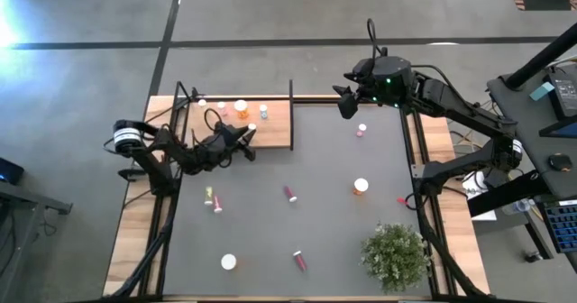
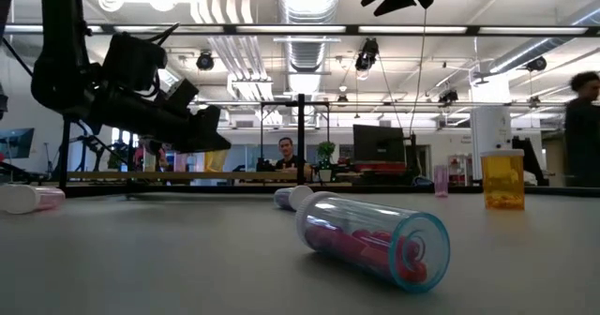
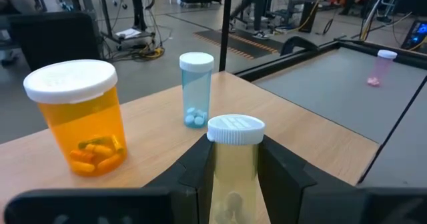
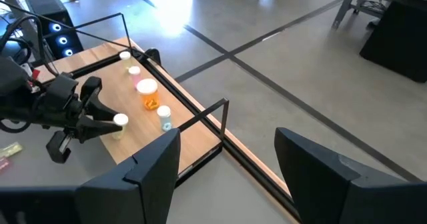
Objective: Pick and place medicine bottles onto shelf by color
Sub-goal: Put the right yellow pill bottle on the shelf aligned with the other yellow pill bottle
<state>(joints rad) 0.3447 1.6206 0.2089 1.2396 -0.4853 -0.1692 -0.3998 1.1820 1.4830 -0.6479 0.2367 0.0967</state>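
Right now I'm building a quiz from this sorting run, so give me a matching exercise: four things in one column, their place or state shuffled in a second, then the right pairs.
Things:
1. pale yellow bottle
2. wide orange bottle
3. right gripper
4. green plant

Places or states:
A. open, raised beyond the table's far edge
B. standing upright on the shelf
C. near the table's front right corner
D. clamped in the left gripper over the shelf

Pairs: 1-D, 2-B, 3-A, 4-C
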